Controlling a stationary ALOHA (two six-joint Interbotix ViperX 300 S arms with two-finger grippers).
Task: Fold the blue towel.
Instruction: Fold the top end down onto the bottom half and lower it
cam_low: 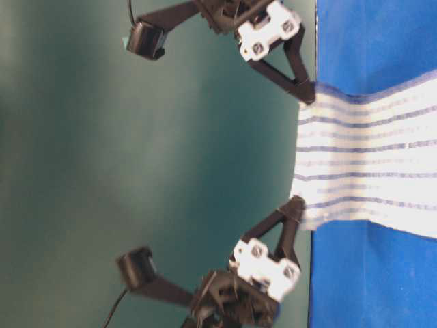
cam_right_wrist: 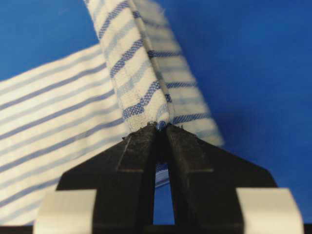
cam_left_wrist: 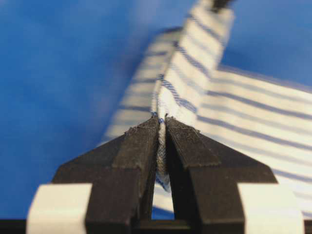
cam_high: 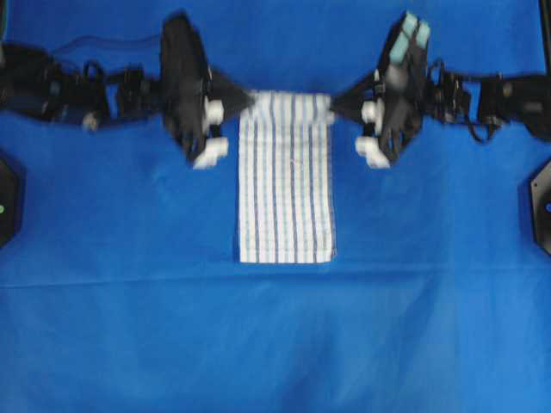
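The left pincer (cam_high: pixel 244 101) is pressed together on one far corner of the blue towel (cam_high: pixel 287 181), its black fingertips (cam_left_wrist: pixel 146 141) nipping a bunched edge of cloth between them. The right pincer (cam_high: pixel 334 103) pinches the other far corner the same way, the fabric caught between its pads (cam_right_wrist: pixel 144 141). Between the two the towel's far edge is stretched taut and lifted off the counter (cam_high: pixel 129 327), as the table-level view shows; the near end lies flat on the blue covering, about midway across the counter and well back from its near edge.

The towel is a long white rectangle crossed by thin dark-blue and light-blue stripes. It runs lengthwise from the far side toward the near edge, its near hem straight and square.

Both arms reach inward from the counter's left and right sides, roughly level, their pincers pointing at each other across the towel's width. The overhead view is blurred around both wrists.
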